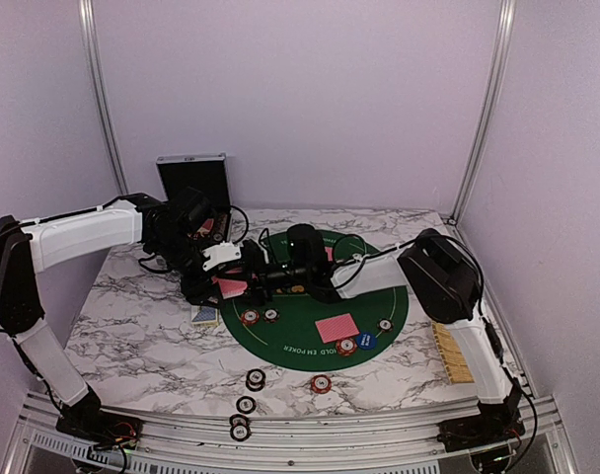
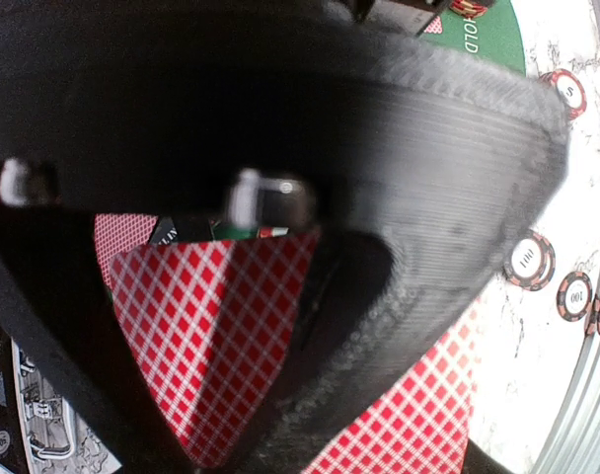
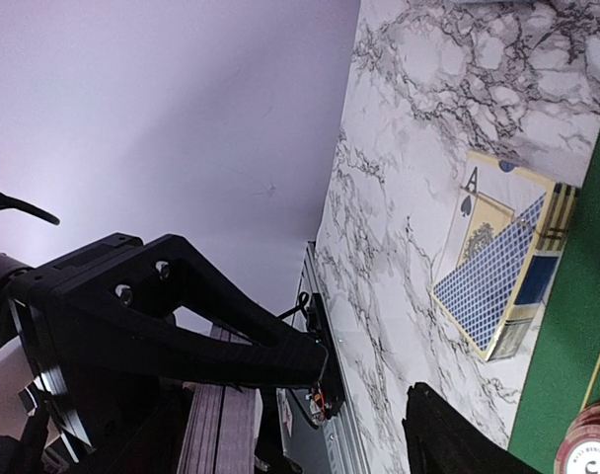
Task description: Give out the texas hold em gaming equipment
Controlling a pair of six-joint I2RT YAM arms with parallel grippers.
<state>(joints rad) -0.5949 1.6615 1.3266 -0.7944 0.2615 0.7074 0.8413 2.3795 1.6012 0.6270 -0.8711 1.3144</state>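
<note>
Our left claw (image 1: 223, 280) is clamped on pink-red-backed playing cards (image 2: 211, 336) at the round green felt mat's (image 1: 379, 326) left edge. Our right claw (image 3: 369, 380) gapes apart, empty.

Pale lilac walls (image 1: 300, 99); silver corner posts (image 1: 98, 89); marble-patterned table (image 1: 132, 336); soft even light.

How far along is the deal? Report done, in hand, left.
Done: cards, chips and a blue button lie on the green mat. In hand: the left gripper holds red-backed cards. Left: loose chips sit off the mat, near the front edge.
</note>
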